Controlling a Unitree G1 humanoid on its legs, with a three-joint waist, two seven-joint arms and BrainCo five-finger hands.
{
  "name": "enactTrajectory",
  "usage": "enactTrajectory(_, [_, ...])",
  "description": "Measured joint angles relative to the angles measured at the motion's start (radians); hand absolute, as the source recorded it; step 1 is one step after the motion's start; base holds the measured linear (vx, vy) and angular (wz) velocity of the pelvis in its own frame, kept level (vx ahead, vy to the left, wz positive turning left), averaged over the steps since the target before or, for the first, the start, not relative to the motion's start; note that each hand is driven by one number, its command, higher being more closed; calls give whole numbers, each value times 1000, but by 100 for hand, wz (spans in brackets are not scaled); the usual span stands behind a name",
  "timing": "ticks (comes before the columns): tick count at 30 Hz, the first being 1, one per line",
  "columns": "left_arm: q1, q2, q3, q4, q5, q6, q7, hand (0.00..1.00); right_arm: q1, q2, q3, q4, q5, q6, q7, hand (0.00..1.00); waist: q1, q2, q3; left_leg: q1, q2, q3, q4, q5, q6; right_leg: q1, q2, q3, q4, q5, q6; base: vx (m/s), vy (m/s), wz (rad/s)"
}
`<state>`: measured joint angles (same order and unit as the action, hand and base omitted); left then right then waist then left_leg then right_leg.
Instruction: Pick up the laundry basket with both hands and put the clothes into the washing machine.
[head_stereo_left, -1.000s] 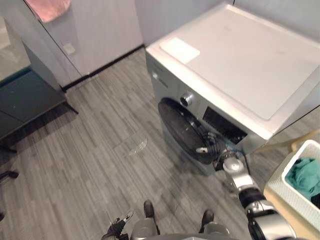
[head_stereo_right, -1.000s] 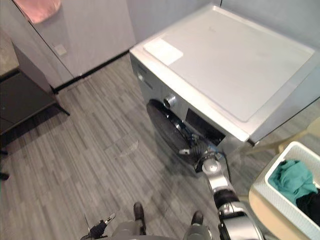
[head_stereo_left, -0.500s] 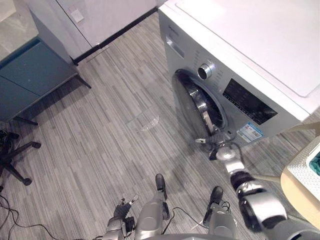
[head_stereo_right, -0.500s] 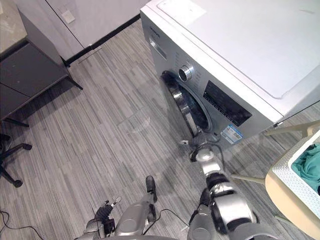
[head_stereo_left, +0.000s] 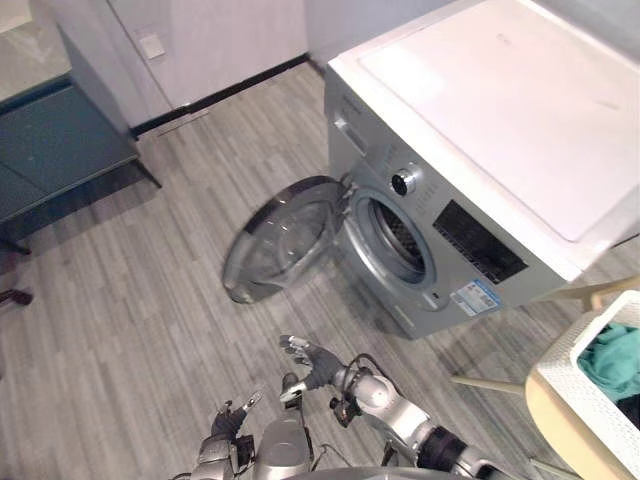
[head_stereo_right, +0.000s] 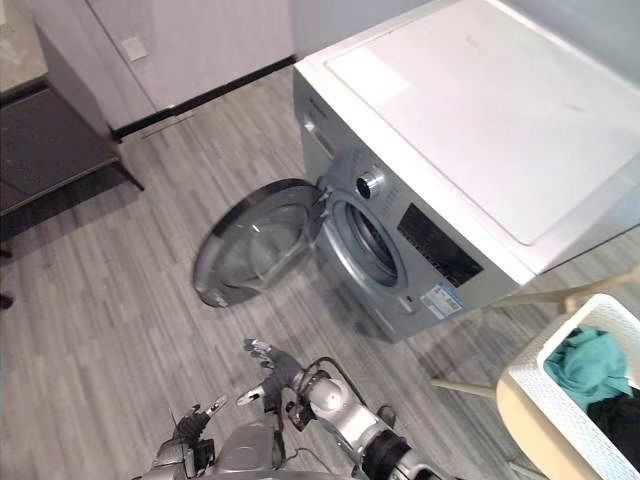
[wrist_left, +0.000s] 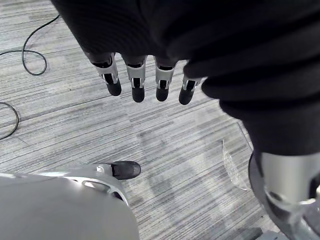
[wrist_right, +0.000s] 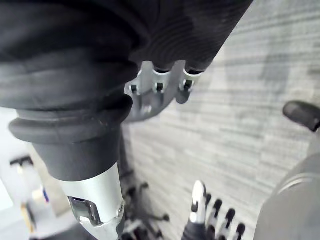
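1. Washing machine (head_stereo_left: 480, 150), its round door (head_stereo_left: 275, 240) standing wide open.
2. White laundry basket (head_stereo_left: 560, 385), well to the machine's right, holding the clothes (head_stereo_left: 610, 358).
3. Right hand (head_stereo_left: 315, 362): fingers spread, empty, above the floor (head_stereo_left: 150, 280).
4. Left hand (wrist_left: 136, 82): fingers straight, empty.

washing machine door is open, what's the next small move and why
Probably turn right toward the laundry basket: the door hangs wide open, left hand and right hand are open and empty, and the clothes lie in the basket.
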<state>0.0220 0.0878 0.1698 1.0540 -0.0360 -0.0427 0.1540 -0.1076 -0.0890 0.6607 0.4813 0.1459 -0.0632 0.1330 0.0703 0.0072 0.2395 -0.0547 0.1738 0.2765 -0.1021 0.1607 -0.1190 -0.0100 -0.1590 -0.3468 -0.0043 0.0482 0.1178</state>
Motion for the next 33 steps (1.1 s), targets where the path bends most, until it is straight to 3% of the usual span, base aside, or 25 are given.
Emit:
enactTrajectory(3, [-5, 15, 1, 16, 44, 2, -2, 0, 105, -59, -157, -21, -34, -3, -15, 0, -8, -25, -17, 5, 1, 33, 0, -12, 2, -22, 2, 49, 2, -6, 0, -87, 33, -36])
enactTrajectory(5, [-12, 16, 21, 18, 53, 4, -2, 0, 157, -91, -260, -6, -53, -2, -31, 0, -32, -31, -20, 3, -1, 45, 0, -12, 2, -34, 4, 76, 1, -7, 1, -77, 38, -25])
enactTrajectory(8, [-56, 28, 31, 60, 51, 22, -1, 0, 188, -110, -401, 105, -81, 2, -64, 0, -58, -46, -25, -11, 5, 89, 0, -12, 2, -87, 16, 135, 1, -6, 0, -36, 16, -42])
enactTrajectory(10, [-120, 34, 28, 66, 36, 32, -1, 0, 198, -113, -460, 157, -83, 5, -84, 0, -60, -60, -20, -29, 11, 127, 0, -11, 2, -124, 23, 172, -1, 6, -4, -7, -2, -63])
enactTrajectory(12, [-238, 68, 30, 69, -5, 35, -1, 0, 207, -110, -510, 211, -83, 6, -92, 0, -75, -96, -1, -42, 19, 175, 0, -10, 2, -174, 36, 226, -2, 37, -9, 6, -13, -67])
enactTrajectory(15, [-400, 165, 40, 82, -131, 32, 1, 0, 205, -104, -591, 288, -82, 9, -110, 0, -113, -138, 21, -59, 24, 237, 3, -8, -2, -232, 47, 284, -8, 77, -20, 14, -24, -66])
enactTrajectory(17, [-478, 206, 61, 83, -231, 21, -1, 0, 204, -104, -643, 343, -77, 14, -114, 0, -123, -153, 29, -64, 23, 271, 6, -6, 1, -256, 52, 318, -21, 101, -19, 53, -18, -57])
enactTrajectory(18, [-554, 234, 100, 84, -389, 0, -1, 0, 202, -104, -690, 401, -76, 26, -118, 0, -141, -157, 37, -72, 23, 290, 6, -4, 3, -271, 54, 334, -30, 114, -17, 67, -18, -51])
enactTrajectory(21, [-674, 277, 149, 85, -567, -34, 0, 0, 205, -97, -737, 452, -75, 36, -130, 0, -168, -165, 52, -80, 25, 319, 6, -5, 3, -297, 63, 365, -35, 121, -15, 83, -20, -37])
enactTrajectory(25, [-814, 297, 181, 85, -772, -66, 7, 0, 202, -48, -810, 451, -56, 43, -139, 0, -171, -188, 64, -86, 42, 351, 6, -10, -4, -310, 84, 390, -57, 139, -17, 70, -27, -23])
enactTrajectory(29, [-872, 302, 198, 85, -860, -86, 51, 0, 201, -21, -815, 358, -23, 42, -153, 0, -171, -200, 71, -90, 56, 356, 6, -10, -5, -319, 92, 402, -57, 144, -17, 41, -16, -8])
enactTrajectory(33, [-903, 330, 232, 85, -906, -95, 72, 0, 196, -8, -718, 178, 23, 20, -152, 0, -170, -221, 88, -122, 57, 360, 6, -10, -5, -355, 94, 410, -57, 161, -16, -11, -9, -5])
